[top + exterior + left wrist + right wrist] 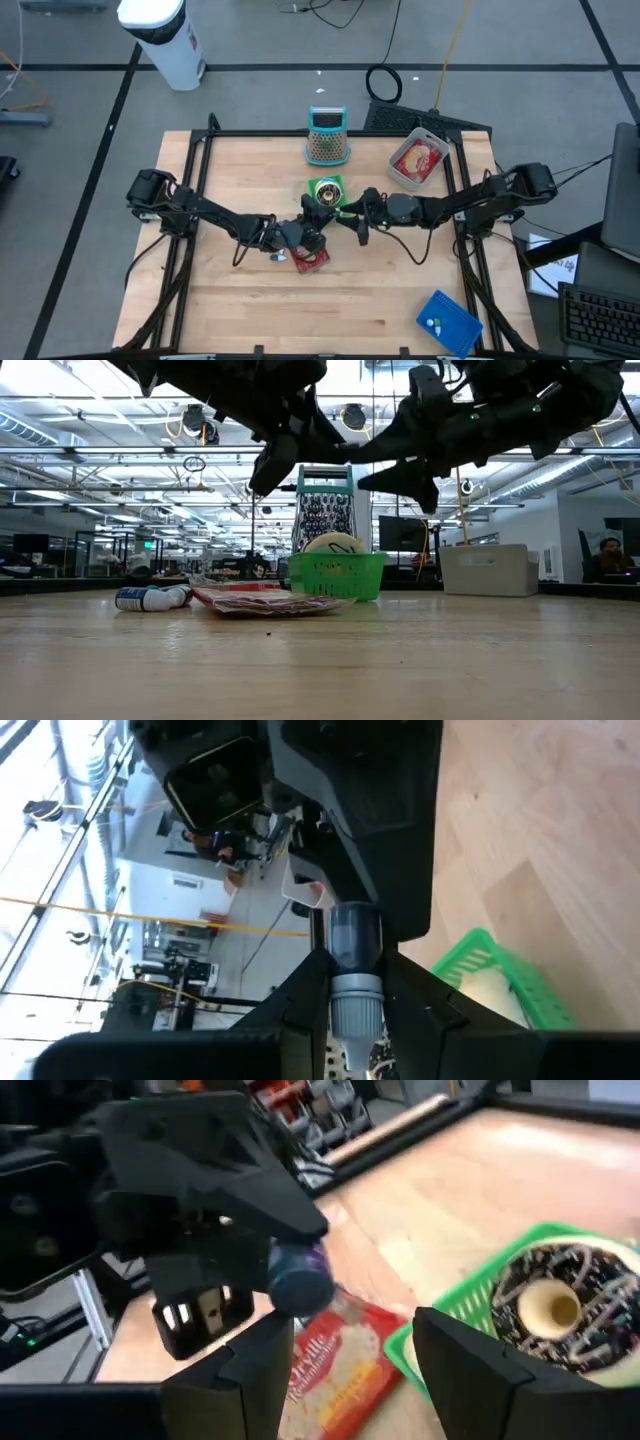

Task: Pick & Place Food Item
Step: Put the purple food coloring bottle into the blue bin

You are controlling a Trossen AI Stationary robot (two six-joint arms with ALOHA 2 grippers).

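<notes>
High view: at frame centre, a small bottle [298,1276] is pinched by the left gripper [312,222] beside the green basket [327,190] holding a donut [560,1302], seemingly for handover; the right gripper [352,222] is held open alongside.

One table [380,300] carrying: one green basket [327,190] containing one chocolate-iced doughnut [560,1302]; one red popcorn packet [312,259]; one box grater [326,137]; one clear tray [418,160] of red food; one blue tray [449,322]; one small white-and-blue tube [150,598] lying flat. Two dark arms, one small bottle [297,1273] between their tips. One white cylinder [165,38] on the floor
</notes>
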